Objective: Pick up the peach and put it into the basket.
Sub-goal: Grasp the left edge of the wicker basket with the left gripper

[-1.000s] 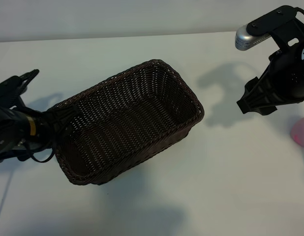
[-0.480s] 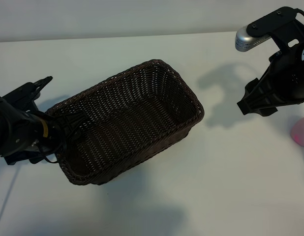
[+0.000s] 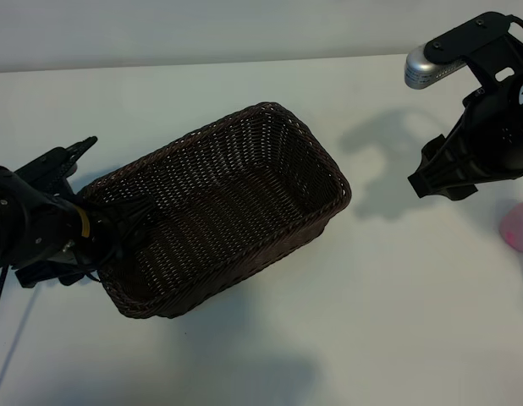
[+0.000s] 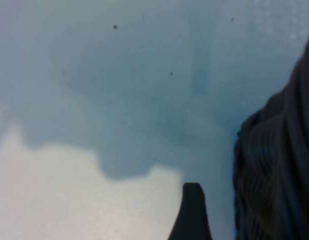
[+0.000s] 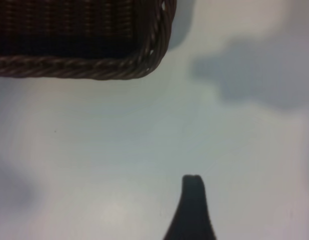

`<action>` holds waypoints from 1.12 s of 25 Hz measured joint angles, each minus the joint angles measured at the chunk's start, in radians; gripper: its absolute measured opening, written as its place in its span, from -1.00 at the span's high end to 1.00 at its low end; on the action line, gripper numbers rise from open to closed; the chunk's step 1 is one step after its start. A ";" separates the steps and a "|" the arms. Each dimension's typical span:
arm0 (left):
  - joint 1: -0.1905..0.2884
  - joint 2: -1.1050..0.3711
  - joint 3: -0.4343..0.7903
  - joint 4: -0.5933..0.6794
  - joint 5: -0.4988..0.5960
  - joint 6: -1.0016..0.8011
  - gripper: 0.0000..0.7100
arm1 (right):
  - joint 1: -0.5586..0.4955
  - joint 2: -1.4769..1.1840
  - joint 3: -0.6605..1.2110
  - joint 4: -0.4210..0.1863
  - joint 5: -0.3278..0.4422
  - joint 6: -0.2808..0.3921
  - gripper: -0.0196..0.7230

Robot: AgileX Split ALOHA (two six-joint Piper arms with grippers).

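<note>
The dark-brown woven basket [image 3: 219, 211] stands empty, set slantwise in the middle of the white table. The pale-pink peach [image 3: 520, 228] lies at the table's far right and is cut off by the picture's edge. My left gripper [image 3: 118, 222] is low against the basket's left end. The left wrist view shows one dark finger [image 4: 192, 212] beside the basket's wall [image 4: 279, 170], with nothing held. My right gripper [image 3: 439, 176] hangs open above the table, left of the peach and above it. One of its fingers [image 5: 192, 210] shows over bare table, with the basket's corner [image 5: 94, 45] farther off.
The table [image 3: 371, 321] is plain white, with its back edge along a grey wall. A silver camera [image 3: 426, 61] sits on top of the right arm. A thin cable [image 3: 8, 338] trails from the left arm at the front left.
My left arm has moved right, closer to the basket's left end. The right arm, the basket and the peach have stayed put.
</note>
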 joint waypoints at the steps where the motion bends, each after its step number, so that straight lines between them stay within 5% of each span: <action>1: 0.000 0.000 0.000 -0.006 0.000 0.004 -0.66 | 0.000 0.000 0.000 0.000 0.000 0.000 -0.56; 5: 0.000 0.000 0.000 -0.013 0.001 0.008 -0.43 | 0.000 0.000 0.000 0.000 0.000 0.000 -0.56; 12: 0.000 0.000 0.000 -0.016 0.006 0.009 0.50 | 0.000 0.000 0.000 0.000 0.000 0.000 -0.56; 28: 0.000 0.000 0.002 -0.042 -0.064 0.035 0.56 | 0.000 0.000 0.000 0.000 0.002 -0.001 -0.56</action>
